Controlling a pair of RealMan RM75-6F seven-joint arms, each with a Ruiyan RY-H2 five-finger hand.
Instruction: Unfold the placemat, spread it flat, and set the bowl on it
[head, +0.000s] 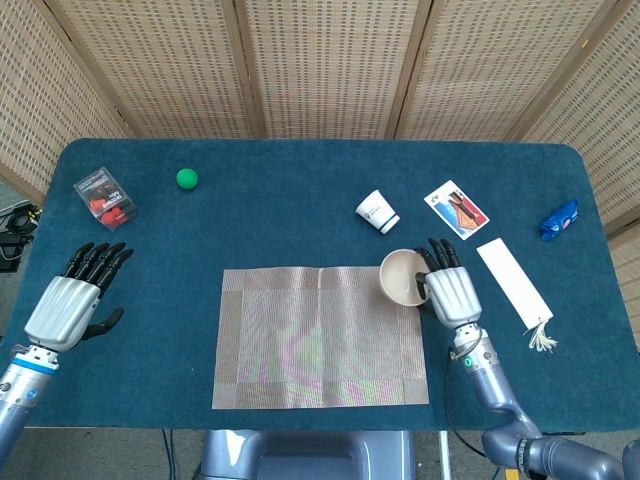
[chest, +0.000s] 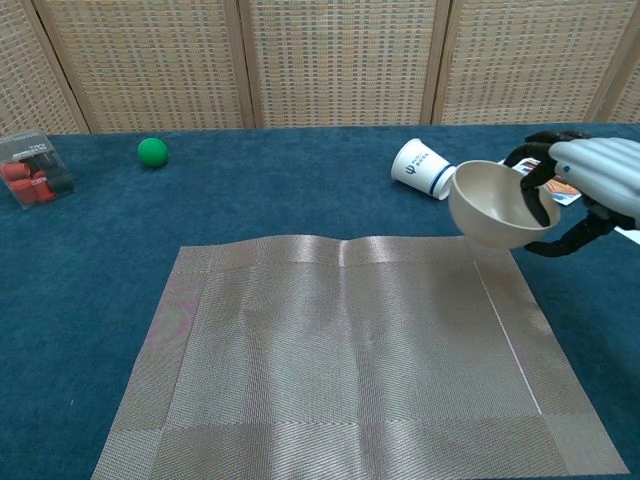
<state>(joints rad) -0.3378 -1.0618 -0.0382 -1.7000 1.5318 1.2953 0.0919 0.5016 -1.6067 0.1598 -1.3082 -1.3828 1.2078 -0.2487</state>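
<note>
The woven grey placemat lies unfolded and flat at the table's front middle. My right hand grips the cream bowl by its rim and holds it tilted in the air over the mat's far right corner. At the table's left front my left hand hovers with fingers spread and nothing in it; the chest view does not show it.
A white paper cup lies on its side behind the mat. A picture card, a white strip and a blue packet lie at the right. A green ball and a clear box sit far left.
</note>
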